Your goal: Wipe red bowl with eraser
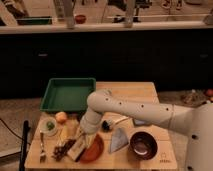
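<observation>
The red bowl (94, 149) is a shallow orange-red dish near the table's front edge; only its right part shows. The eraser (76, 148), a pale block, is tilted at the bowl's left rim. My gripper (83, 134) is at the end of the white arm that reaches in from the right. It hangs just above the bowl's left side and hides part of the bowl. I cannot tell whether it grips the eraser.
A green tray (67, 94) sits at the back left. A dark maroon bowl (143, 145) and a grey-blue cloth (118, 140) lie right of the red bowl. An orange fruit (61, 117), a small green-and-white dish (49, 126) and a fork (42, 150) are at the left.
</observation>
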Tool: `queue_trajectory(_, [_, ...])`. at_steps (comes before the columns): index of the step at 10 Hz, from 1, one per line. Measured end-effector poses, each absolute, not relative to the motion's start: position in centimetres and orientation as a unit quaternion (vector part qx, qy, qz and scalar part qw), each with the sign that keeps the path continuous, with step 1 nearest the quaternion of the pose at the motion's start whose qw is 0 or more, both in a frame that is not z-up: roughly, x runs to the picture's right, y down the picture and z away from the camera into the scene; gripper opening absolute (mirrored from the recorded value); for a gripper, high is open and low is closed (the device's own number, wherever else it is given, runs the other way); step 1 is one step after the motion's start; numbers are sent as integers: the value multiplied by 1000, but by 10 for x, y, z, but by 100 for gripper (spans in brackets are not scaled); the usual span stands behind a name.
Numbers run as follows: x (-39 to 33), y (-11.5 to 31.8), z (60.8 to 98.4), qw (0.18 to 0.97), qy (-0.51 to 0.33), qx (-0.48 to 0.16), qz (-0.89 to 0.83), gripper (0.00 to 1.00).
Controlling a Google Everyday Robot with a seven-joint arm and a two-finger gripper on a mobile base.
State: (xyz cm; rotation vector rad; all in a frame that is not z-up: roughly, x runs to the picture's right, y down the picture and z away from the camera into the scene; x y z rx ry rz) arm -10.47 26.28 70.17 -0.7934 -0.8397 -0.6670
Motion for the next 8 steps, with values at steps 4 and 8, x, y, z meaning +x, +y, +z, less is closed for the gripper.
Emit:
queue_trajectory(4, [-61,275,687,800,-374,-375,-281,0])
queue_trajectory(8, [-38,272,693,816,-356,-377,-257,0])
